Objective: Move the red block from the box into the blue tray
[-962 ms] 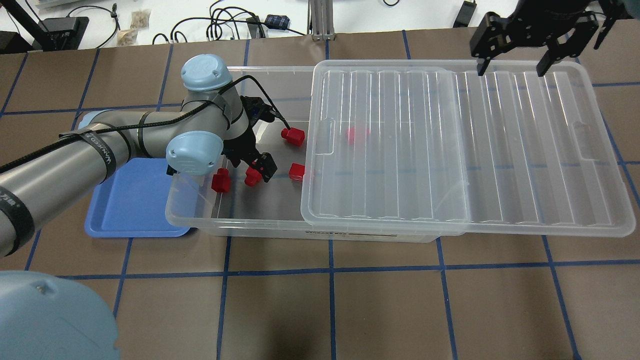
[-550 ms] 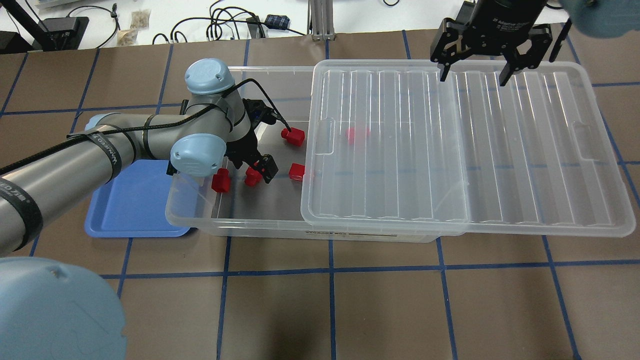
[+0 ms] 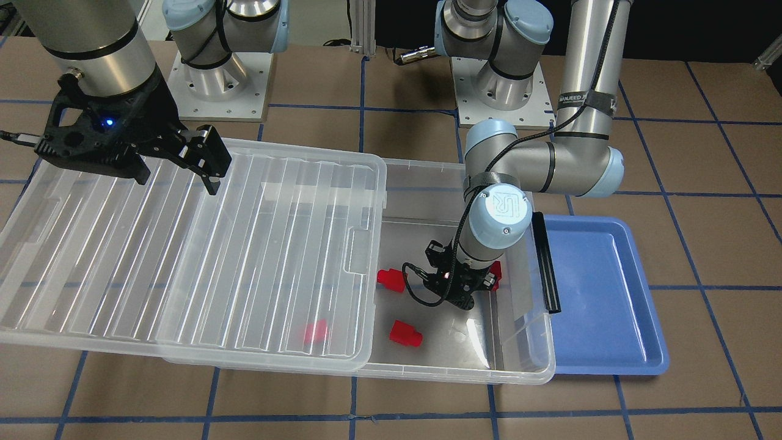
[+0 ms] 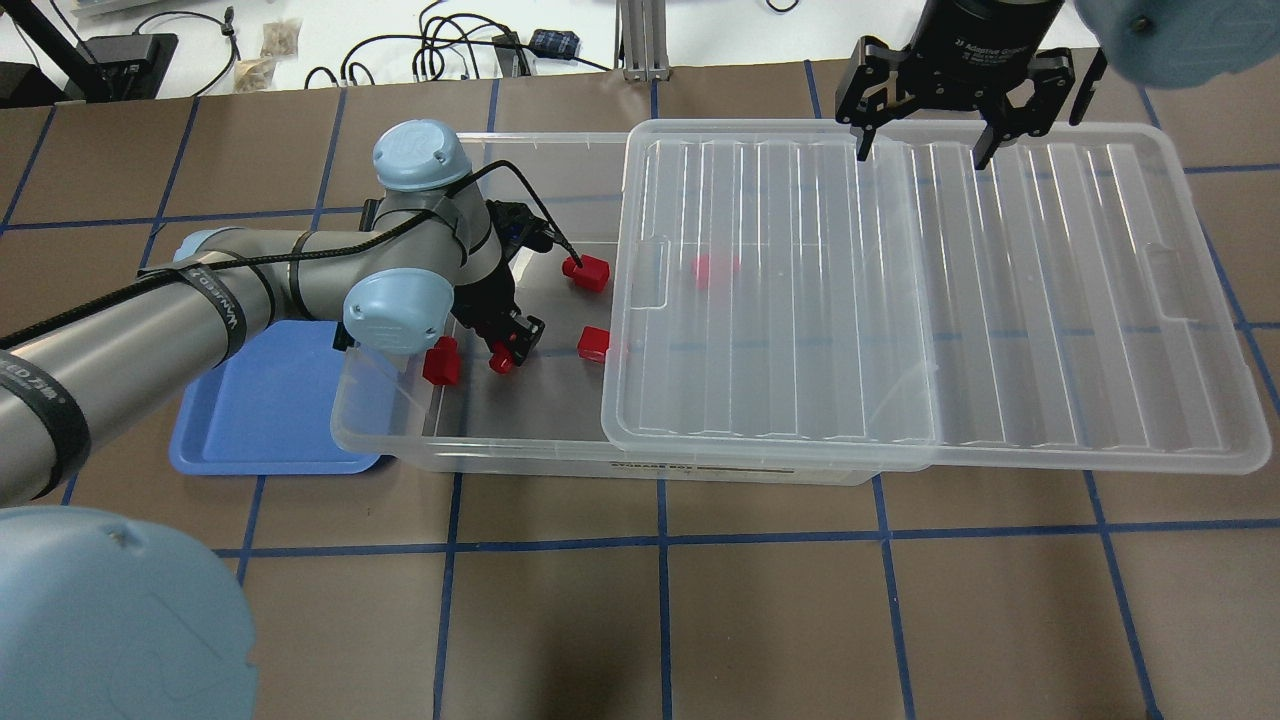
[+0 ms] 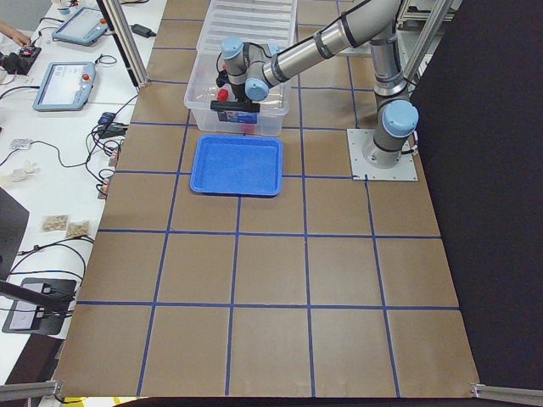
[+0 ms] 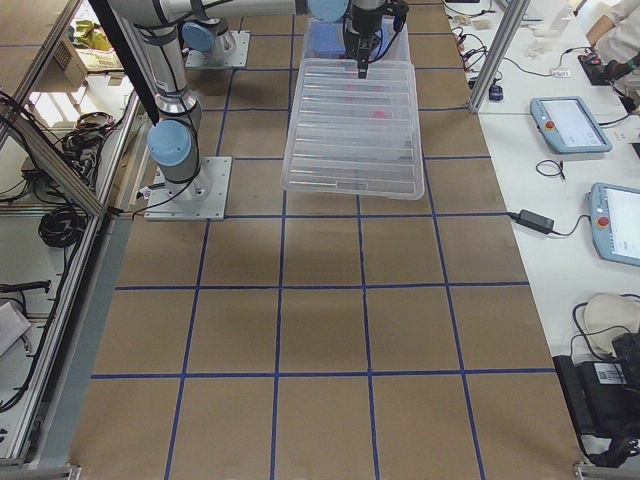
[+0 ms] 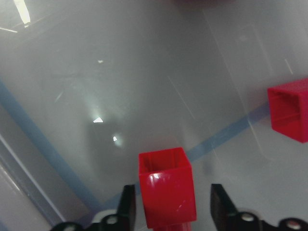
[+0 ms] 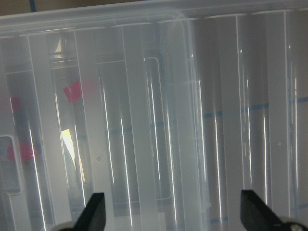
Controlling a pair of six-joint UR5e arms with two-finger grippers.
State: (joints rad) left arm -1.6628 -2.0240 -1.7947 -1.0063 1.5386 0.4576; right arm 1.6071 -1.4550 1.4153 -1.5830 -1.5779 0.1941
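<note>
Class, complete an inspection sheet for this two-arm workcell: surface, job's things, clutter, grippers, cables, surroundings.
Surface: brown table with blue grid lines.
Job's things: box with its lid slid partway off; five red pieces inside, one red block between the left jaws, other red blocks loose, one of them beneath the lid; blue tray empty, beside the box's uncovered end.
Clutter: nothing seen.
Grippers: left gripper closing, straddling the red block, a gap showing on one side; right gripper open, empty, above the lid.
Cables: black cable along the left arm's wrist.
Surroundings: white bench with loose cables; tablets on a side bench.
</note>
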